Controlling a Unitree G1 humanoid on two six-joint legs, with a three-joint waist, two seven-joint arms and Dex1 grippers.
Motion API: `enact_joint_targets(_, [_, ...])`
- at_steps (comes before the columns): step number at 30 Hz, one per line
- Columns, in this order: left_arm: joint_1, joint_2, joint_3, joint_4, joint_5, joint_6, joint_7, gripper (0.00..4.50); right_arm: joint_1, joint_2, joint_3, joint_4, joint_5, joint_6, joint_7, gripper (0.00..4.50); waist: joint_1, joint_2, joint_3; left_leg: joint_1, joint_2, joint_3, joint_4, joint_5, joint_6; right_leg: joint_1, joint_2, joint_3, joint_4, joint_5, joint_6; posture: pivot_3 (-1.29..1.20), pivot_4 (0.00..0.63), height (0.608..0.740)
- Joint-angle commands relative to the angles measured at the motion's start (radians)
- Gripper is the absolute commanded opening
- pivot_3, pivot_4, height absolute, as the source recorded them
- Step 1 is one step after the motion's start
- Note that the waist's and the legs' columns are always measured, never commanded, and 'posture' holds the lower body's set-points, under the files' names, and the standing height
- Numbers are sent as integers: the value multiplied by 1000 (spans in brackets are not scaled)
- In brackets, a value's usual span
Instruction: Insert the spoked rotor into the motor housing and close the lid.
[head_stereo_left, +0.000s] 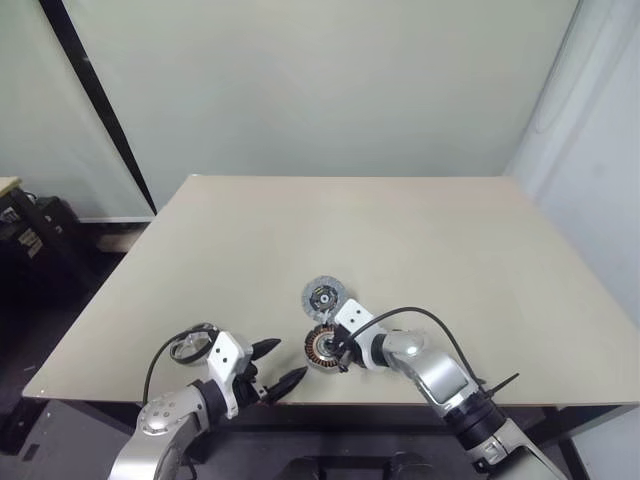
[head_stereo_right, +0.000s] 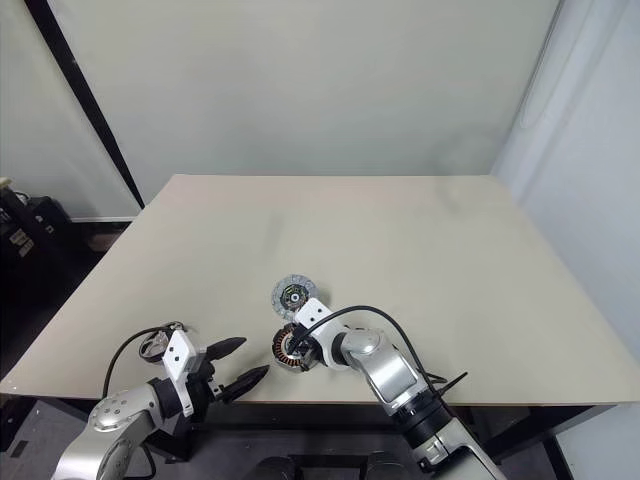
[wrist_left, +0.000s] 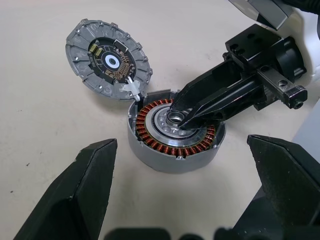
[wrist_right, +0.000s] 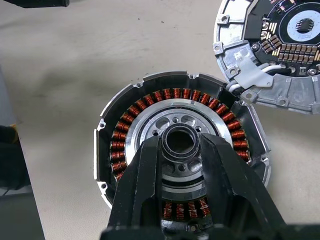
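A small round dark motor housing (wrist_left: 172, 137) with a ring of copper-orange wire coils was seen on the big pale beige table (head_stereo_left: 420, 240), near the front edge and close to the middle. The silvery metal rotor (wrist_right: 176, 145), with round holes around a raised middle hub, was seen sitting down inside the ring of coils. The hub looked like a short dark tube with a hole in it.

The flat round grey lid (wrist_left: 108, 61) was open, tilted up at an angle just behind the housing. It was joined to the housing's rim by a small silvery hinge piece. A dark round board with tiny gold parts was shown on the lid's inner face, which was turned up.

The right gripper (wrist_right: 181, 150) was reached over the housing from the robot's right side. Its two black fingers (wrist_right: 145, 175) were closed onto the rotor's hub, one on each side, so the hub was pinched between them. The fingers were kept over the coils on the right side of the housing.

The left gripper (head_stereo_left: 277, 365) was held just over the table's front edge, to the left of the housing and apart from it. Its two black pointed fingers (head_stereo_left: 265, 346) were spread wide, and nothing was held between them. They were pointed toward the housing.
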Motion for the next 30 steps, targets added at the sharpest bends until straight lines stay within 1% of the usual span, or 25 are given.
enact_joint_targets(1, [-2,-2,8,-19,-5,-20,2,4500,-10,-3,7,-18,0,-1,10,795,0,0,0,0,0,0,0,0,0,0,0,0,0,0,0,0,0,740])
enact_joint_targets(5, [-3,-3,6,-17,-4,-22,2,4500,-7,-5,8,-23,3,11,14,795,0,0,0,0,0,0,0,0,0,0,0,0,0,0,0,0,0,740])
enact_joint_targets(7, [-4,-3,5,-15,-4,-22,1,4500,-4,-4,5,-27,2,7,9,1542,0,0,0,0,0,0,0,0,0,0,0,0,0,0,0,0,0,740])
enact_joint_targets(9, [-6,-3,5,-14,-3,-23,1,4500,-4,0,-1,-37,5,17,4,2123,0,0,0,0,0,0,0,0,0,0,0,0,0,0,0,0,0,740])
enact_joint_targets(11, [-6,-3,4,-13,-3,-23,1,4500,-2,8,-12,-58,21,38,9,2831,0,0,0,0,0,0,0,0,0,0,0,0,0,0,0,0,0,740])
enact_joint_targets(18, [-7,-6,1,-14,-3,-22,1,4500,-11,14,-30,-153,51,92,16,2831,0,0,0,0,0,0,0,0,0,0,0,0,0,0,0,0,0,740])
enact_joint_targets(21, [-6,-7,1,-15,-3,-21,-1,4500,-23,-1,-25,-181,47,105,13,2216,0,0,0,0,0,0,-1,0,0,-1,0,0,0,0,0,0,0,740])
enact_joint_targets(27, [-6,-9,-2,-15,-2,-21,-1,4500,-31,-16,1,-162,20,94,-9,82,0,0,0,-1,0,0,-1,0,0,-1,0,0,0,0,0,0,0,740])
enact_joint_targets(30, [-5,-8,-3,-15,-3,-21,-1,4500,-29,-13,16,-146,8,83,-21,32,0,0,0,0,0,0,-1,0,0,-1,0,0,0,0,0,0,0,740])
